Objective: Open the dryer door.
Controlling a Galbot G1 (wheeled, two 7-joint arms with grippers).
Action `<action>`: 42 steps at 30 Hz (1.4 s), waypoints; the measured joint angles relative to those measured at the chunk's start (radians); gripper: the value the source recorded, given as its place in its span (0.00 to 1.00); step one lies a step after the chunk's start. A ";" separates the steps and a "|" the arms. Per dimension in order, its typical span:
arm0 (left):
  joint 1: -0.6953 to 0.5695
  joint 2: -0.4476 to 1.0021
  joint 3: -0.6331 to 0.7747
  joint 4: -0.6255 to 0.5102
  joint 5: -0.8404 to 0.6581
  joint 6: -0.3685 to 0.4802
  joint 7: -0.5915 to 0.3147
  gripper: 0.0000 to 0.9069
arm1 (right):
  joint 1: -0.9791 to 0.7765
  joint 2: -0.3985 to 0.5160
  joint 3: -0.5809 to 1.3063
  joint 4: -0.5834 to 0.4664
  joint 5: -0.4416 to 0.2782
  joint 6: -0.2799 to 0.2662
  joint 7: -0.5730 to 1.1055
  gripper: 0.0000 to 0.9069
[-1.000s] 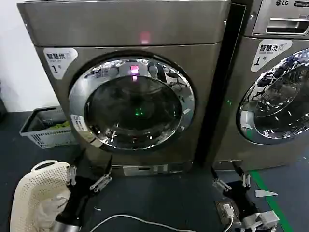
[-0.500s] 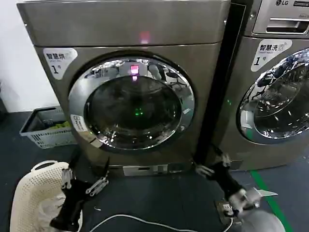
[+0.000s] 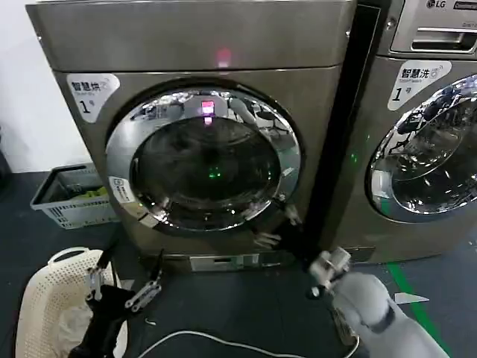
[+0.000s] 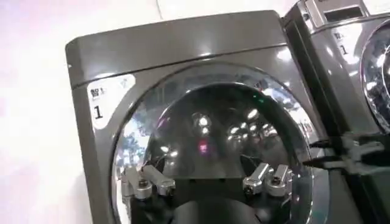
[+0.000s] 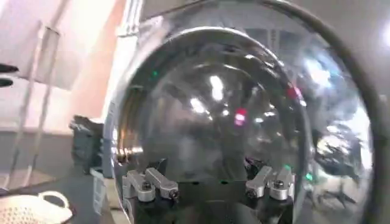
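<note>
The dryer door (image 3: 203, 158) is shut, seated flush in the front of the bronze-grey machine (image 3: 186, 37) at the left of the head view; its chrome ring is unbroken all round and no gap shows at any edge.

The right claw (image 3: 274, 224) is raised to the door's lower right rim, on the side toward the LG machine (image 3: 425, 127). Its fingers stand apart and grip nothing; whether a fingertip is touching the chrome cannot be told. The door lies up and to the robot's left of this claw, so the rim edge it must catch is immediately beside it. In the right wrist view the open fingers (image 5: 149, 182) sit before the tinted glass, which is close ahead.

The left claw (image 3: 123, 280) hangs low over the floor beside the white perforated basket (image 3: 45, 298), below the door and well apart from it, open and empty. The right arm is plainly the nearer and the working one.

Against half a second ago: the right claw has risen from the floor near the machine's lower right corner up to the door rim and moved leftward. The left claw has sunk slightly. The door has not moved
</note>
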 joint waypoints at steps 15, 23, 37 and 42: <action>0.025 -0.028 -0.031 -0.015 0.013 -0.024 0.000 1.00 | 0.262 0.107 -0.236 -0.167 0.032 -0.010 -0.018 1.00; 0.031 -0.036 -0.051 -0.021 0.014 -0.036 0.000 1.00 | 0.345 0.154 -0.309 -0.233 0.044 -0.011 -0.024 1.00; 0.029 -0.045 -0.070 -0.023 0.014 -0.041 0.000 1.00 | 0.431 0.280 -0.375 -0.370 0.017 -0.002 -0.027 1.00; 0.028 -0.048 -0.071 -0.017 0.014 -0.044 0.001 1.00 | 0.452 0.322 -0.394 -0.421 0.013 0.001 -0.031 1.00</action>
